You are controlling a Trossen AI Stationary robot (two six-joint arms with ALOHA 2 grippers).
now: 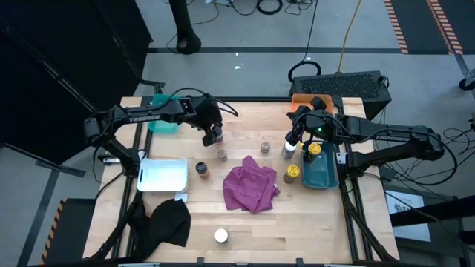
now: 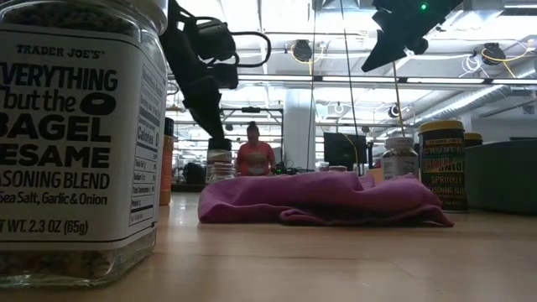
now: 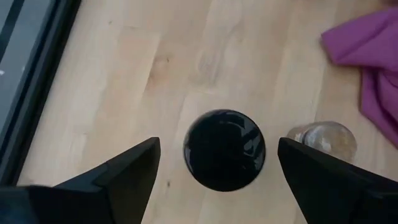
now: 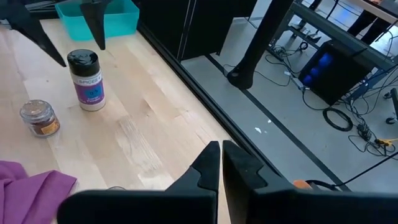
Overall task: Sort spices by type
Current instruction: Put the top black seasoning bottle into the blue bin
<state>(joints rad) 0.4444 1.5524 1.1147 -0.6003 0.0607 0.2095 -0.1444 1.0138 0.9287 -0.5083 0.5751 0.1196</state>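
Black-lidded spice jar (image 3: 224,149) is seen standing upright on the wooden table (image 1: 245,222), directly beneath the left gripper (image 1: 213,135), whose fingers are spread wide to either side of the lid without touching it. Left arm is reached in from the table's left edge, wrist bent downward. A small clear-lidded jar (image 3: 323,138) is set just beside. Right gripper (image 1: 295,138) is held above the table near the blue tray (image 1: 320,175), fingers pressed together, nothing held.
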